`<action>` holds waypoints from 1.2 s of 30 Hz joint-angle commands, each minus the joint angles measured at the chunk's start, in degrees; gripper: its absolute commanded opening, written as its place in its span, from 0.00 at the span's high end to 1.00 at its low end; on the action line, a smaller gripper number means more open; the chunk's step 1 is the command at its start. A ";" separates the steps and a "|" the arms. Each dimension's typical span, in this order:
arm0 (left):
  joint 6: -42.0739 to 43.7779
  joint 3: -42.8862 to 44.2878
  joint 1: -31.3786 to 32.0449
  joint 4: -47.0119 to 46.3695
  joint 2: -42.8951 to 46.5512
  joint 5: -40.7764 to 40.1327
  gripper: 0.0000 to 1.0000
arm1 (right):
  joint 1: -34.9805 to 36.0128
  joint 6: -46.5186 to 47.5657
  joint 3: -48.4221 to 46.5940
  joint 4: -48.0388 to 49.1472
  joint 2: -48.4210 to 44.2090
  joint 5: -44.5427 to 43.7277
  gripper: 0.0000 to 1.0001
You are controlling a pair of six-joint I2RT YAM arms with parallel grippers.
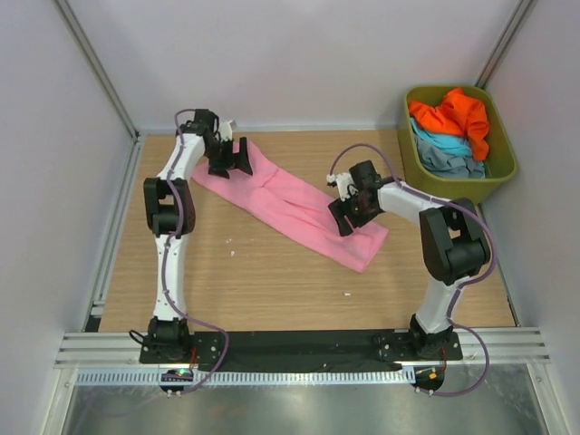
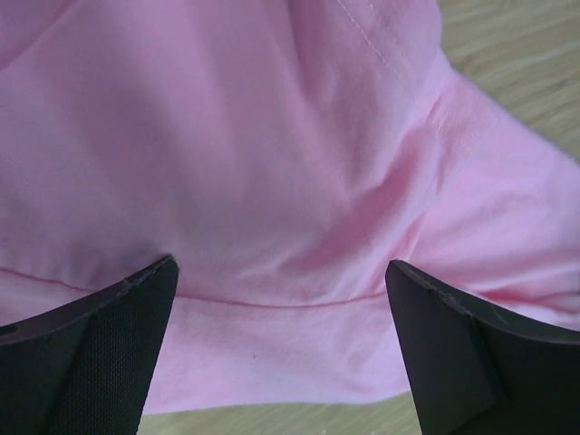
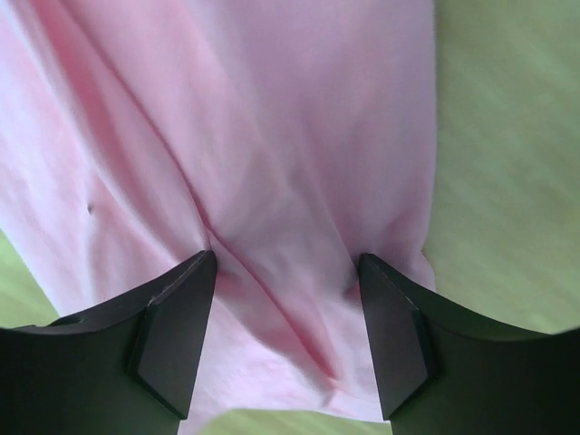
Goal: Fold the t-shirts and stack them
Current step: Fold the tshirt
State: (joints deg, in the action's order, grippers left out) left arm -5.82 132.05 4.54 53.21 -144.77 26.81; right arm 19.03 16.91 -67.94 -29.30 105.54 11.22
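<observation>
A pink t-shirt (image 1: 290,204) lies on the wooden table as a long narrow strip, running diagonally from back left to front right. My left gripper (image 1: 231,161) hangs over its back-left end, open, with the hem (image 2: 272,304) lying flat between the fingers (image 2: 118,335). My right gripper (image 1: 343,217) is over the front-right end, open too. Its fingertips (image 3: 186,299) rest against the wrinkled pink fabric (image 3: 272,118), gripping nothing. Orange (image 1: 453,113), light blue (image 1: 444,143) and grey-blue (image 1: 453,165) t-shirts lie crumpled in the tub.
The olive-green tub (image 1: 504,168) stands at the back right corner, next to the right wall. White walls with metal rails close in the table on the left, back and right. Bare wood (image 1: 263,281) lies in front of the shirt.
</observation>
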 commanded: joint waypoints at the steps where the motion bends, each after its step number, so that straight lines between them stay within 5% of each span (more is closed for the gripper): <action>1: 0.03 5.83 1.08 -2.67 -6.66 -1.59 0.00 | 3.46 -2.31 4.48 -5.42 -5.93 1.95 0.30; 6: -0.13 8.93 3.11 -4.25 -5.45 -3.33 0.01 | 5.58 -3.11 5.63 -7.17 -9.82 5.30 0.30; 13: -0.15 0.50 7.06 -4.96 14.47 -7.91 0.00 | 4.71 -0.30 -5.94 -6.48 -12.46 1.52 0.30; 19: 0.90 -9.96 11.81 -3.29 24.26 -5.63 0.00 | 1.37 -3.54 -15.46 -2.52 -5.97 3.80 0.29; 28: -0.24 -19.02 14.54 -2.94 25.33 -6.24 0.00 | -1.27 -5.13 -26.71 0.03 8.96 6.61 0.30; 36: 2.48 -13.49 14.54 -3.02 18.49 -8.08 0.00 | -1.71 -7.15 -26.72 -0.40 11.45 8.20 0.30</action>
State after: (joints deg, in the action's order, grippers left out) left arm -5.21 114.43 19.31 50.87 -125.27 19.55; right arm 17.19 10.94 -92.47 -30.68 119.31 17.28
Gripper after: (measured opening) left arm 0.994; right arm 0.700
